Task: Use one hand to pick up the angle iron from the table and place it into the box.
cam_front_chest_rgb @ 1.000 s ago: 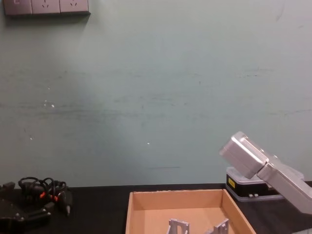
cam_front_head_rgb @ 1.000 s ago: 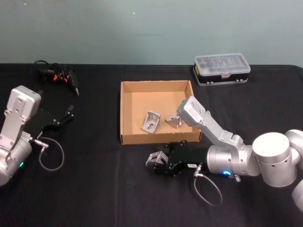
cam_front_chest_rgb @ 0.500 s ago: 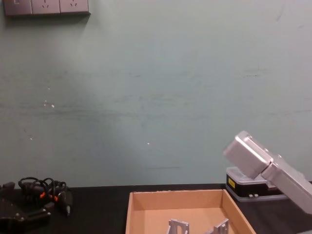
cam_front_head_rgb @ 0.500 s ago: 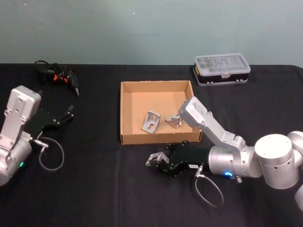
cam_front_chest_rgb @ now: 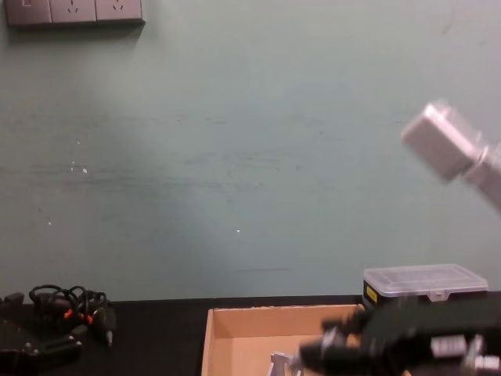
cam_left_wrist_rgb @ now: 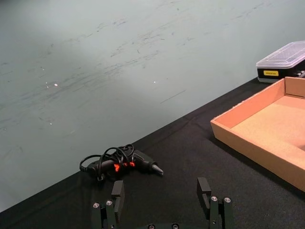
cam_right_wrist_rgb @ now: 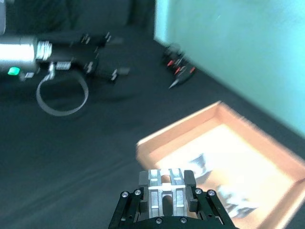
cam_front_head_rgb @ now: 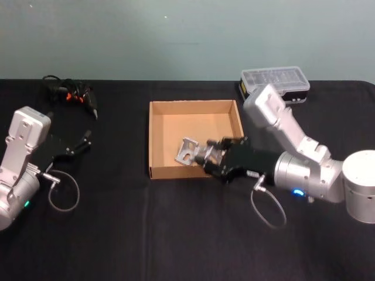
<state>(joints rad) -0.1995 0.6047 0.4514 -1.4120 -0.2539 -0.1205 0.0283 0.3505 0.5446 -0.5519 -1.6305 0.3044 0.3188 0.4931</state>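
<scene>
The right claw (cam_front_head_rgb: 210,159) grips the angle iron (cam_right_wrist_rgb: 163,192) over the box (cam_front_head_rgb: 157,140), near its 5 o'clock corner, raised to pass the wall. The left claw (cam_left_wrist_rgb: 163,210) rests open at the counter's (cam_front_head_rgb: 117,234) 9 o'clock.

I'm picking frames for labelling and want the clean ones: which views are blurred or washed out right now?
Chest view: the right tool and its arm are smeared by motion; the wall is sharp. Right wrist view: soft all over, with the box floor blown out to near white, though the angle iron in the tool reads clearly. Head view and left wrist view: sharp and evenly lit, with the left tool crisp.
</scene>
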